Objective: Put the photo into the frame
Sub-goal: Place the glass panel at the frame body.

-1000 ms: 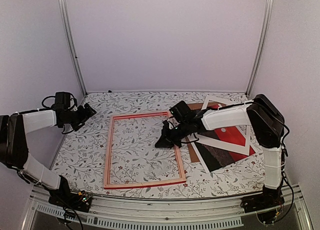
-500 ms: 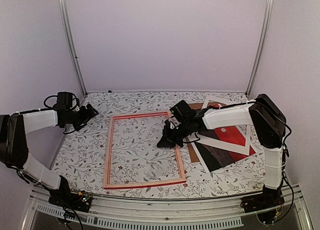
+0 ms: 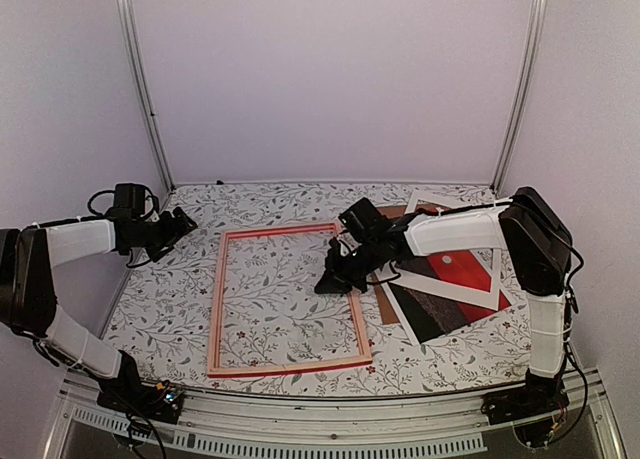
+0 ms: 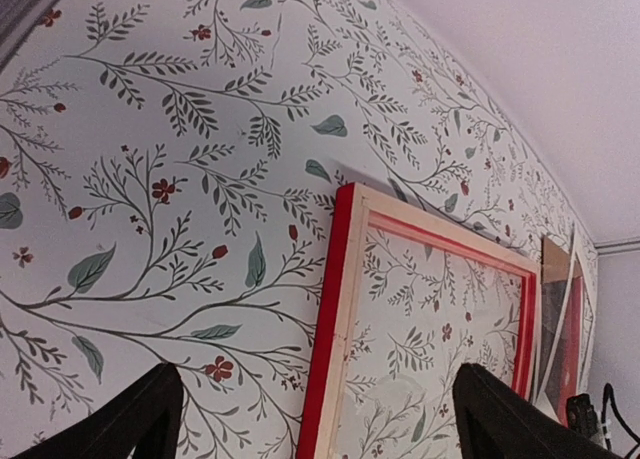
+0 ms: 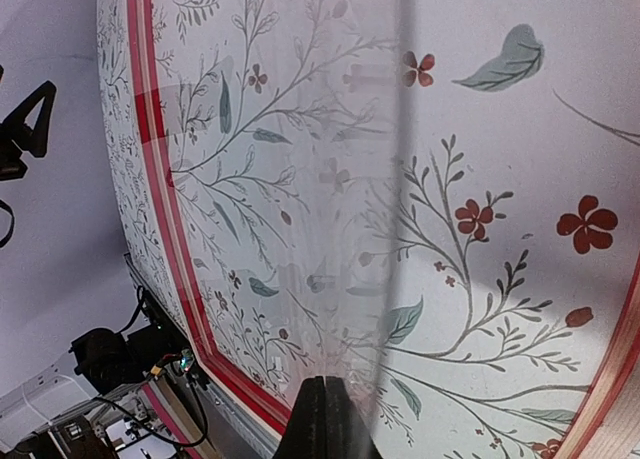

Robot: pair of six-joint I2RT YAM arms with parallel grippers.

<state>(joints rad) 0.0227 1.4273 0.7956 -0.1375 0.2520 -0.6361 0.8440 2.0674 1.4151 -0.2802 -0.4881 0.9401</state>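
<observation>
Hovering at the frame's right rail, photo not yet fetched
Right fingers (image 5: 325, 419) were shut over the frame (image 3: 217, 299), perhaps pinching a clear pane; left fingers (image 4: 130, 419) gaped idle. The photo (image 3: 466, 268) lay right of it, under a white mat (image 3: 452, 288), and next needed lifting across.

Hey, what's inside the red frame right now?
Only the floral table cover shows inside the frame, under a clear pane; the photo lies outside it, to the right. The right gripper, shut, covers a patch by the right rail.
</observation>
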